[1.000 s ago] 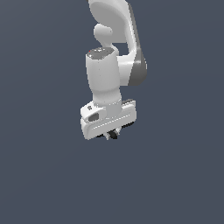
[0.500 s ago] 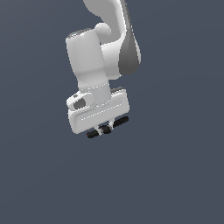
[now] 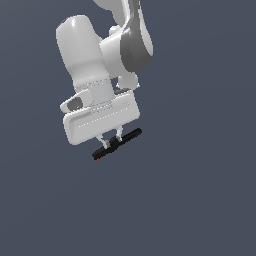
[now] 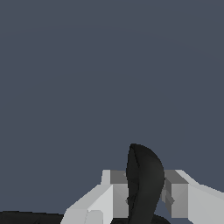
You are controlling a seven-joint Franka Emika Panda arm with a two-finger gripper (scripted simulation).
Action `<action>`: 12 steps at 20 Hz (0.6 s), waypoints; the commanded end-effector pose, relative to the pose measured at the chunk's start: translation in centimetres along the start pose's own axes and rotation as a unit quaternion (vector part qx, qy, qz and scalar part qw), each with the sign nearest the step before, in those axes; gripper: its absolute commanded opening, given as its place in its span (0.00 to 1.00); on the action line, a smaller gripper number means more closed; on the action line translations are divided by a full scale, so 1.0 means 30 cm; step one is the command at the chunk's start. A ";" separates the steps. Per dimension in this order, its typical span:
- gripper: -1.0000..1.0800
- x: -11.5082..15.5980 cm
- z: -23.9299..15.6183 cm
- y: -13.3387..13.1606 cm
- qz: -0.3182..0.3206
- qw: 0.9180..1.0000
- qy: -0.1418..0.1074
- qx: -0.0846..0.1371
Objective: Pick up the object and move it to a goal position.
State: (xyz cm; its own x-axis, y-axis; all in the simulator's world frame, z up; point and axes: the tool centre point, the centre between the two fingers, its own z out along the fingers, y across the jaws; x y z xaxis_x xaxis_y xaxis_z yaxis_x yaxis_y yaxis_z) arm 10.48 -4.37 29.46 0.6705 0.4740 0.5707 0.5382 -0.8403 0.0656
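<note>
The arm (image 3: 100, 55) is smooth, glossy white plastic in rounded, barrel-like segments, with a darker grey band at the joint on the exterior view's right. Below it sits the boxy white hand housing with softened corners and a faint dotted seam along its face. From the underside of that housing the gripper (image 3: 112, 142) reaches down on two short, pale fingers (image 3: 103, 140), and these are clenched on the spring clamp (image 3: 117, 144).

The spring clamp is matte black and reads in the exterior view as a slim bar, tilted so that its end toward the exterior view's right sits higher than the other. A tiny orange-red tip marks the lower end, toward the exterior view's left. The clamp hangs directly under the housing, held at about its middle, with both ends sticking out past the fingers.

In the wrist view the spring clamp (image 4: 144, 186) shows as a dark, rounded, tapering lobe rising between two blocky grey finger pads (image 4: 119, 194), which press against it on either side. Its lower part is cut off by the frame edge, and its V of handles cannot be made out in either view.

Around the arm there is only a flat, even slate-blue backdrop; no surface edge is discernible.
</note>
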 end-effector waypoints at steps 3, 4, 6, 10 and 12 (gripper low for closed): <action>0.00 0.019 -0.057 0.030 -0.013 0.999 0.029 0.002; 0.00 0.021 -0.068 0.036 -0.016 0.999 0.035 0.002; 0.00 0.026 -0.090 0.048 -0.021 0.999 0.047 0.004; 0.00 0.035 -0.136 0.072 -0.031 0.997 0.072 0.007; 0.00 0.039 -0.158 0.085 -0.036 0.996 0.084 0.009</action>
State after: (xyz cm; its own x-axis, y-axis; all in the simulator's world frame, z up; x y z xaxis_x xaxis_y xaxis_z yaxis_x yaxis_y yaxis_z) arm 10.21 -6.87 33.47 0.5543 0.4807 0.6795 0.5864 -0.8049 0.0910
